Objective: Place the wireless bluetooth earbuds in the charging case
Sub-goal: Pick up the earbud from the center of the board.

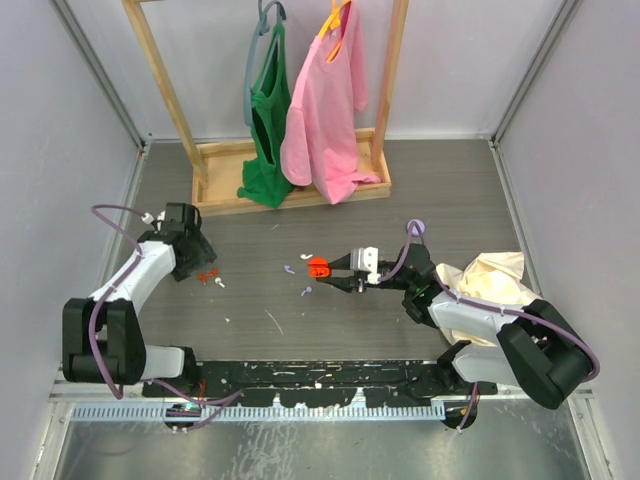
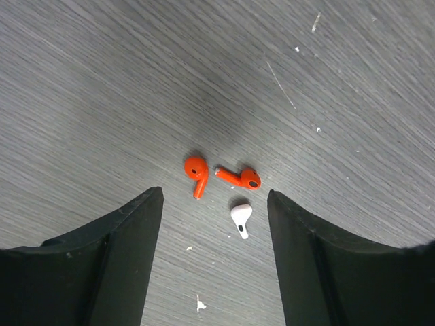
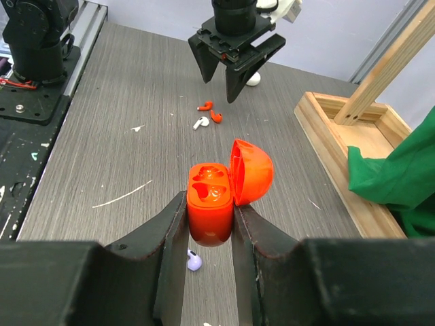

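My right gripper (image 1: 328, 272) is shut on an orange charging case (image 3: 211, 204), lid (image 3: 251, 171) open, both sockets empty, held well above the table. One pale lavender earbud (image 3: 194, 259) lies under it; the top view shows two lavender earbuds (image 1: 288, 269) (image 1: 307, 291) left of the case (image 1: 318, 266). My left gripper (image 2: 215, 192) is open and empty. It hovers over two orange earbuds (image 2: 196, 171) (image 2: 241, 178) and a white earbud (image 2: 240, 219), which lies between its fingers. That group (image 1: 210, 275) is at the table's left.
A wooden clothes rack (image 1: 290, 170) with a green top and a pink shirt stands at the back. A cream cloth (image 1: 490, 280) lies by my right arm. Thin white streaks and specks (image 3: 122, 195) mark the grey table.
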